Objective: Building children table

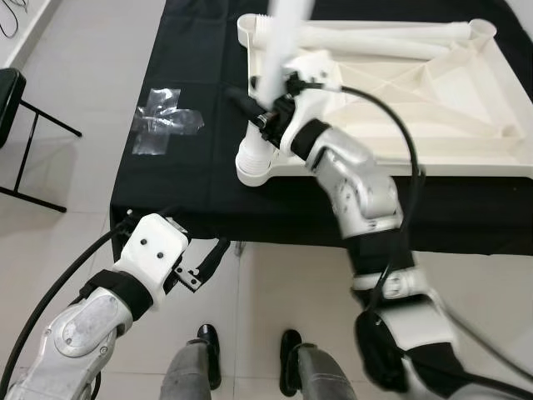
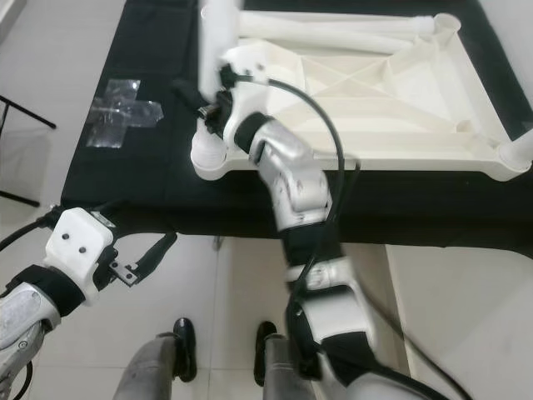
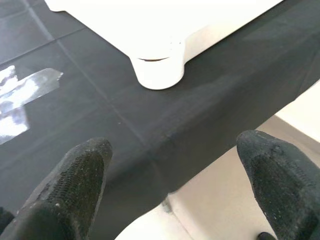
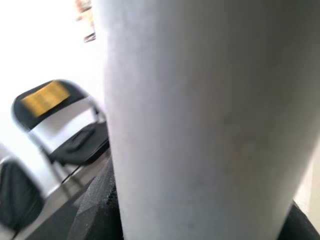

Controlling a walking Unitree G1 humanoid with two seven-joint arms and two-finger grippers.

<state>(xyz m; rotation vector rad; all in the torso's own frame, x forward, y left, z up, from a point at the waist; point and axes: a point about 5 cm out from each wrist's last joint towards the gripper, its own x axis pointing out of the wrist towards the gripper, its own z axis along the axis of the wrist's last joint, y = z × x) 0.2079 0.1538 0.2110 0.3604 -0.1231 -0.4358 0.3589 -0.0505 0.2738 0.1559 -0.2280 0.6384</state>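
HEAD STEREO: both eyes look steeply down from above the worktop (image 1: pixel 191 92), sharing the upturned white tabletop (image 2: pixel 400 92) | LEFT WRIST: faces along the left gripper (image 3: pixel 172 165), close to the worktop edge and a corner socket (image 3: pixel 159 70) | RIGHT WRIST: pressed against the white leg (image 4: pixel 200 120), folding chair (image 4: pixel 65 130) beyond

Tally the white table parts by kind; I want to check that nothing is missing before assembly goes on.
Tabletop, upside down: 1
Upright leg, held in the right gripper: 1
Loose legs lying in the tabletop: 2
Leg standing in the tabletop's near right corner: 1
Total: 5
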